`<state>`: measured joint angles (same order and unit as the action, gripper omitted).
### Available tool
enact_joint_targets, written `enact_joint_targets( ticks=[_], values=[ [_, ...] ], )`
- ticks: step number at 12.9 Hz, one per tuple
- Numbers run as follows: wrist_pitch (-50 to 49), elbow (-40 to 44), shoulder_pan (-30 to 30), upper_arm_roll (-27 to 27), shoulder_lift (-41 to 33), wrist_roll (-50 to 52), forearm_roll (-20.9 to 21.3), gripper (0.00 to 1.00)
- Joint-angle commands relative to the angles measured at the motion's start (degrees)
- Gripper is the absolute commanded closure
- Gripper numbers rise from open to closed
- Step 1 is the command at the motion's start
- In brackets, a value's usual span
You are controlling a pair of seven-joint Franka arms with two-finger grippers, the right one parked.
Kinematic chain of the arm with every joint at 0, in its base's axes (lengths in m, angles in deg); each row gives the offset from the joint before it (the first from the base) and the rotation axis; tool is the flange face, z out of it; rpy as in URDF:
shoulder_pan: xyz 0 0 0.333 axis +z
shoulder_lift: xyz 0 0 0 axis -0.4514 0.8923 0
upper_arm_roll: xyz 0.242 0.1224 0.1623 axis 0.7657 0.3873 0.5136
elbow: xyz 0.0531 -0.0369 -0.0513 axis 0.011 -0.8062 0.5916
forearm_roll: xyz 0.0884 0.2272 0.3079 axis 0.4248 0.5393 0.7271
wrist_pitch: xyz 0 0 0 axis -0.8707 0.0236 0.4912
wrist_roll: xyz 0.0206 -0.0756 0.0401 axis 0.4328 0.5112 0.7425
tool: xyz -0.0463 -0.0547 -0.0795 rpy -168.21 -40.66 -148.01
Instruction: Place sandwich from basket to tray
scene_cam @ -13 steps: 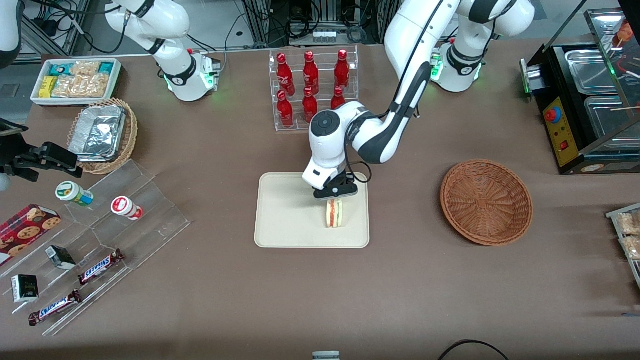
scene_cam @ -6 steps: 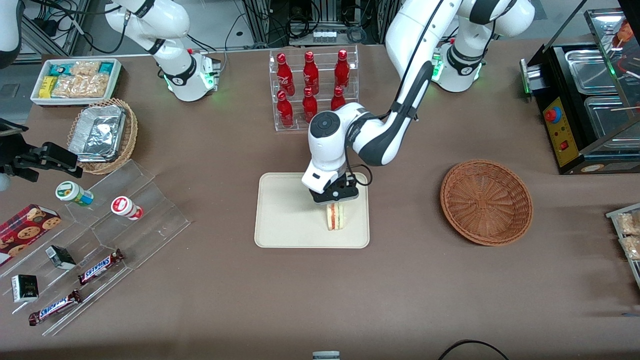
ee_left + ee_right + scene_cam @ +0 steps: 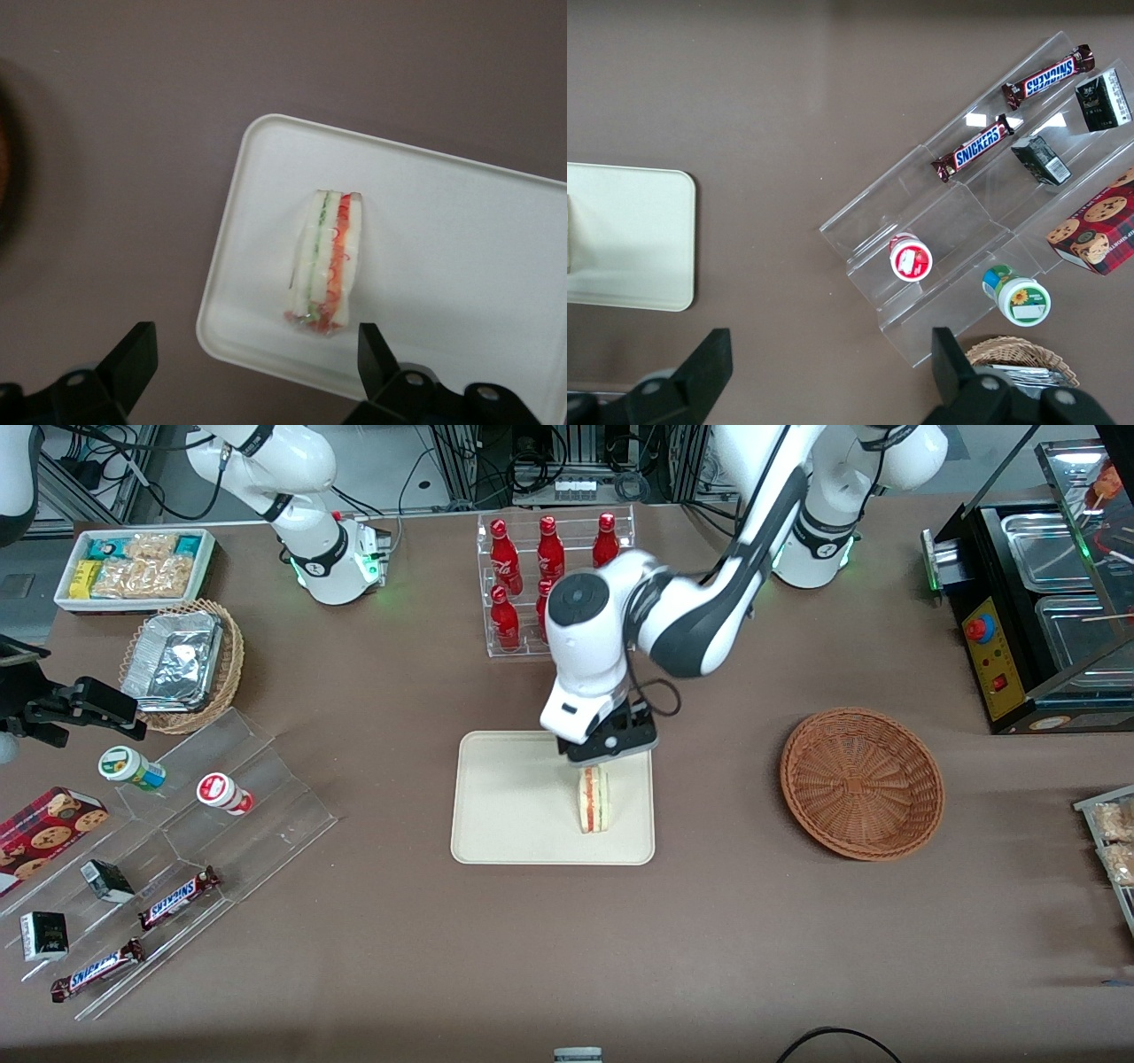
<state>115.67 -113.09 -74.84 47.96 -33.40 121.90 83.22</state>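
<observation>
The brown table is carrying everything. On it the cream tray is lying near the middle, and the reddish-brown wicker basket is sitting well apart from it, toward the working arm's end, with nothing inside. The pincer is hovering above the tray's edge farthest from the front camera, with its fingers spread wide and gripping nothing. The sandwich is standing on its edge on the tray, just below the pincer and not touching it, showing its red and green layers.
</observation>
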Motion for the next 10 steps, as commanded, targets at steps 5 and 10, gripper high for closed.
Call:
enact_joint_targets(
  ticks=[5, 10],
  values=[
    [-14.45, -1.3, 2.31, 2.74, -17.94, -2.65, -2.69, 0.0],
    [-24.64, -1.48, 2.31, 8.36, -25.6, -12.12, -2.61, 0.0]
  ],
)
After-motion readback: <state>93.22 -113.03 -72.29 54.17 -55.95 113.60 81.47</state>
